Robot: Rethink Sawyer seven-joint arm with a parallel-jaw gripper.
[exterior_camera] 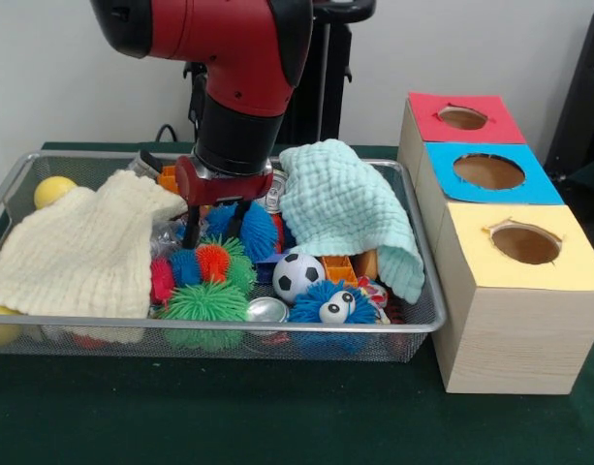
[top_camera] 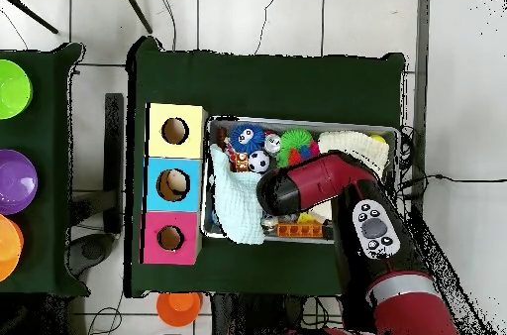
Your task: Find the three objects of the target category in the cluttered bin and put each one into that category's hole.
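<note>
My gripper (exterior_camera: 215, 227) is down inside the wire bin (exterior_camera: 424, 320), open, with its dark fingers (exterior_camera: 193, 229) on either side of a blue spiky ball (exterior_camera: 220, 221). Just below it lie an orange-red spiky ball (exterior_camera: 212, 261), a green spiky ball (exterior_camera: 205, 304) and another blue spiky ball (exterior_camera: 260, 232). A soccer ball (exterior_camera: 297, 276) and a blue furry ball with eyes (exterior_camera: 331, 306) sit at the bin's front. The wooden box beside the bin has a red hole (exterior_camera: 462, 118), a blue hole (exterior_camera: 488, 171) and a yellow hole (exterior_camera: 525, 243). In the overhead view the arm (top_camera: 319, 184) hides the gripper.
A cream cloth (exterior_camera: 78, 254) covers the bin's left part and a mint cloth (exterior_camera: 347, 211) lies in its right part. A yellow ball (exterior_camera: 53, 190), a silver can (exterior_camera: 275, 190) and an orange brick (exterior_camera: 339, 267) lie among the clutter. Coloured bowls (top_camera: 14, 180) stand beyond the table's left in the overhead view.
</note>
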